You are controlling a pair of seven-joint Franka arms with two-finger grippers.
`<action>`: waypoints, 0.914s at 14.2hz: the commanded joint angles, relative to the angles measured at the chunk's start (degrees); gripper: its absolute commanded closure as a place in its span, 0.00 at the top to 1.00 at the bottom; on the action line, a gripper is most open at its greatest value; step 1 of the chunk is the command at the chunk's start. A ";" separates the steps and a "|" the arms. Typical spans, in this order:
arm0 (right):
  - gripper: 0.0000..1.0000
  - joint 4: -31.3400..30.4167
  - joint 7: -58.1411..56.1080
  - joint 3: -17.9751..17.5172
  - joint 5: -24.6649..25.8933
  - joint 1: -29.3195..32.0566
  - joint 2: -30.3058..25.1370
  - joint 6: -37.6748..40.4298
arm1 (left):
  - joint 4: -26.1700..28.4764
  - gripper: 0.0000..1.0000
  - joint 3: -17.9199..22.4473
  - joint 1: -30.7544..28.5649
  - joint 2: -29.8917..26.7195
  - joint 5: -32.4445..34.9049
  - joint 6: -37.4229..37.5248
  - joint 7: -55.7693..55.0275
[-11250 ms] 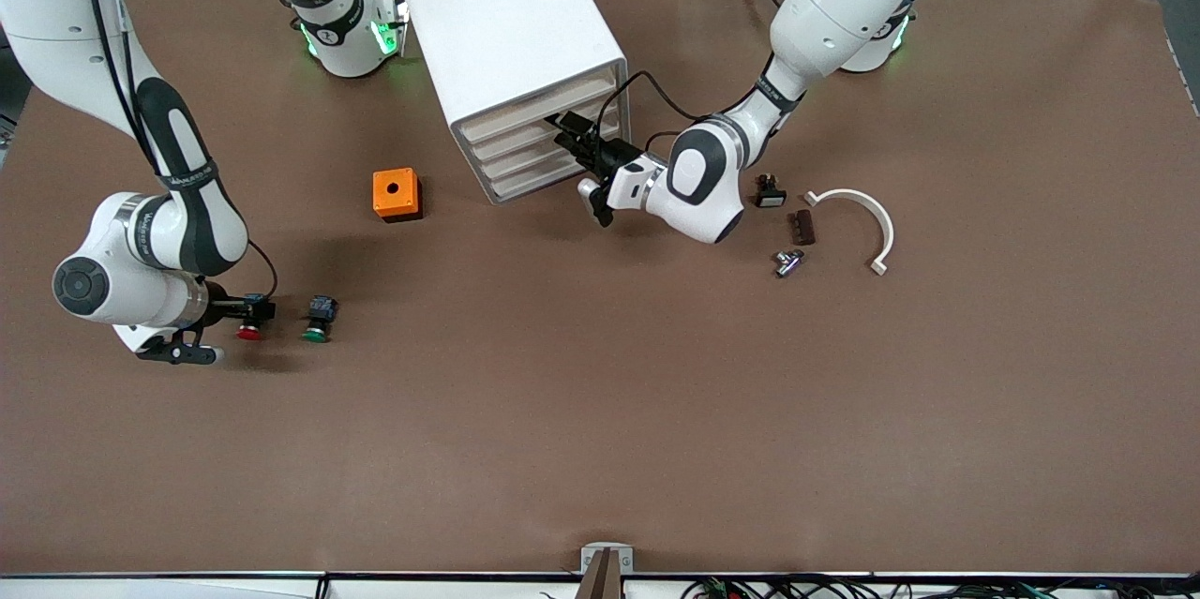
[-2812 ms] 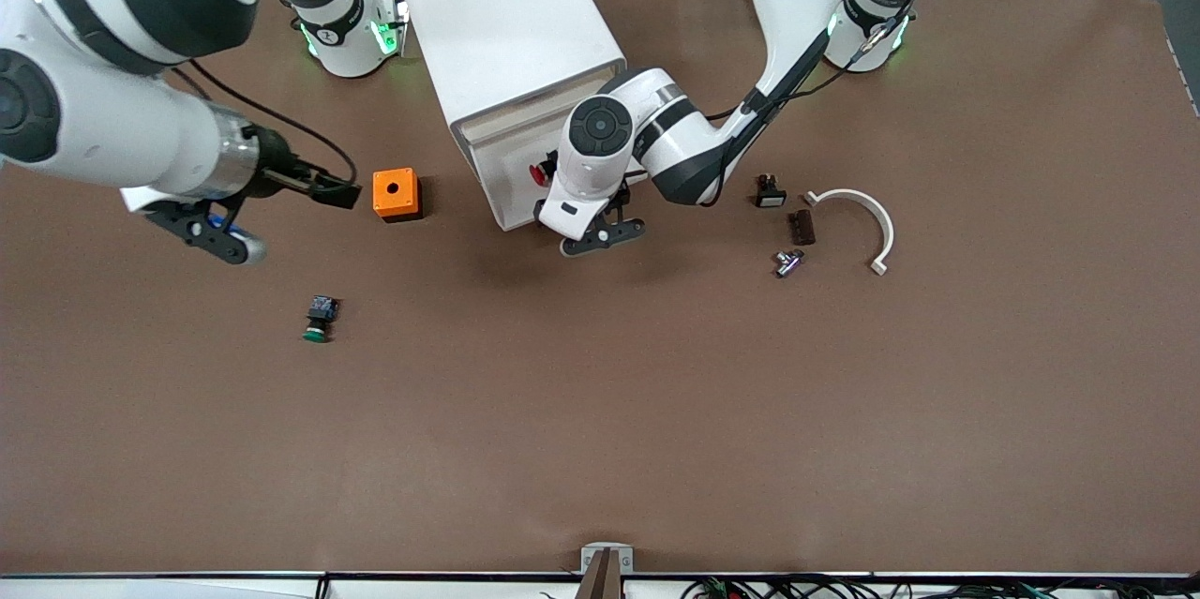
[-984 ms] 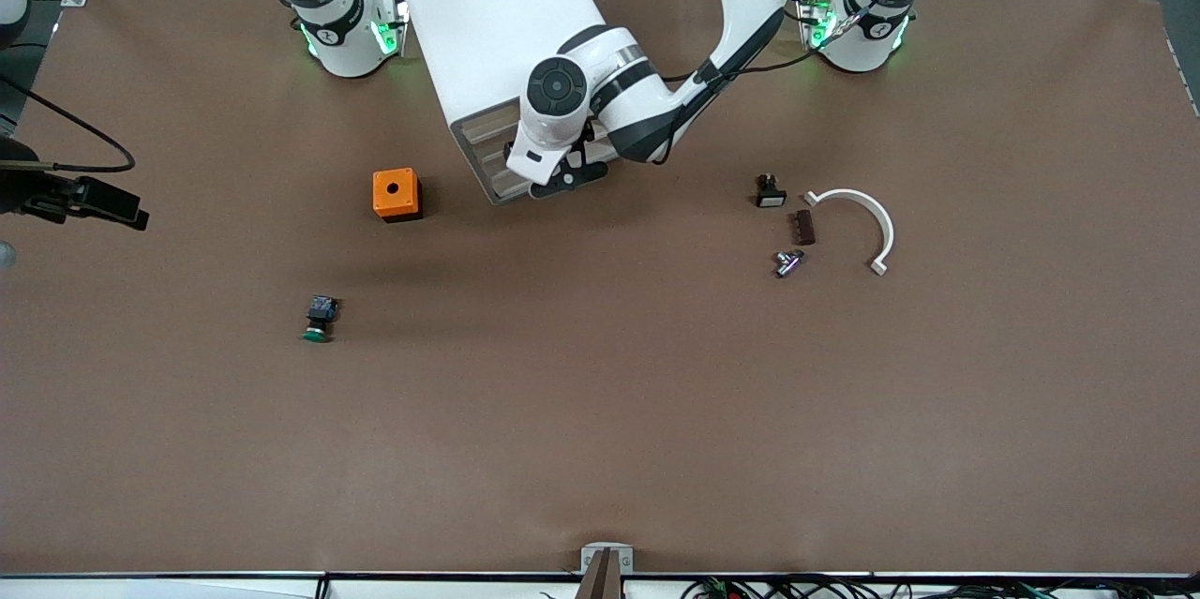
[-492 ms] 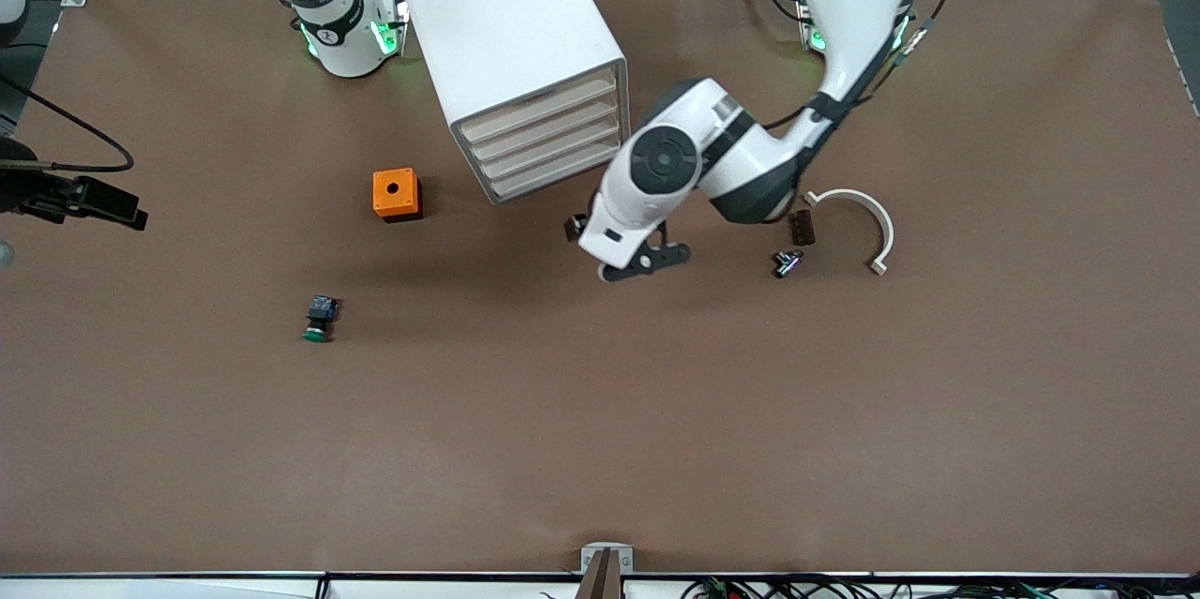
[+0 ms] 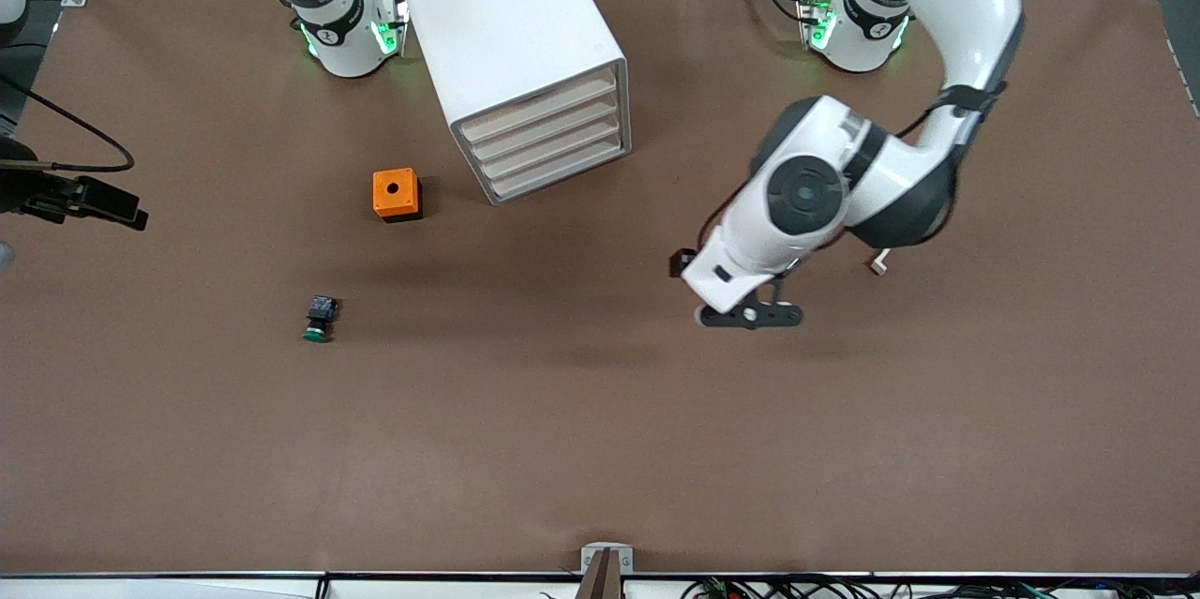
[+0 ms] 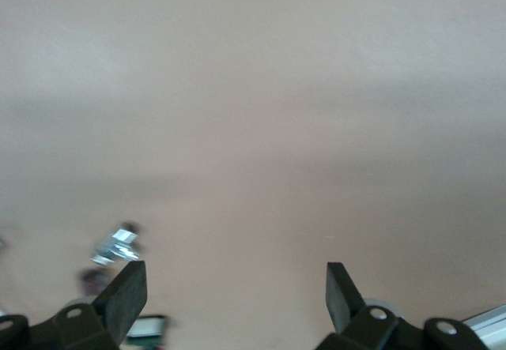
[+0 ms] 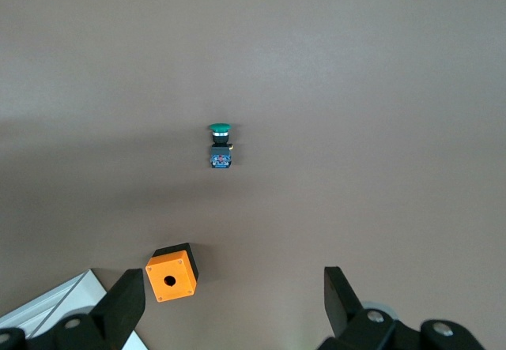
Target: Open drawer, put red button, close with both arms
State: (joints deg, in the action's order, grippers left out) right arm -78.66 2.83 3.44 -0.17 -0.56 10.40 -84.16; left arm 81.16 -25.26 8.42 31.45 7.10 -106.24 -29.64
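Observation:
The white drawer cabinet (image 5: 511,37) stands near the robots' bases, and all its drawers (image 5: 548,142) are shut. The red button is out of view. My left gripper (image 6: 233,302) is open and empty, up over the bare table beside the small parts at the left arm's end; in the front view the left arm's wrist (image 5: 797,196) covers it. My right gripper (image 5: 112,207) is up at the right arm's end of the table, open and empty, which the right wrist view (image 7: 233,302) also shows.
A green-capped button (image 5: 319,318) lies near the right arm's end and an orange box (image 5: 396,194) beside the cabinet; both show in the right wrist view (image 7: 221,146) (image 7: 171,272). A small metal part (image 6: 117,245) lies under my left gripper. An end of a white curved piece (image 5: 878,265) shows.
The drawer that held the red button has gone shut. My left arm has swung away from the cabinet toward its own end of the table. The right arm has risen.

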 commanded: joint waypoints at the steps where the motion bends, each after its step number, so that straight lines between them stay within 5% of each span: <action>1: 1.00 0.35 0.60 -0.80 0.87 0.91 -0.29 0.22 | 1.02 1.00 -0.49 -5.24 -2.88 0.90 2.87 8.70; 6: 1.00 0.70 0.69 -0.80 0.87 0.82 -0.38 0.31 | 1.02 1.00 0.21 -11.32 -6.05 2.03 5.16 22.59; 10: 1.00 0.70 0.69 -0.89 0.78 0.82 -0.29 0.31 | 3.13 1.00 11.35 -8.51 -12.45 1.52 5.34 31.64; 13: 1.00 0.70 0.60 -0.89 0.87 0.73 -0.20 0.31 | 6.10 1.00 15.49 -8.16 -17.63 0.64 5.34 33.51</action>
State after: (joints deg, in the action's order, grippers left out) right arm -78.47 2.90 3.40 -0.17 -0.55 10.40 -84.17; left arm 82.56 -12.92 -0.86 19.33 8.23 -100.95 2.52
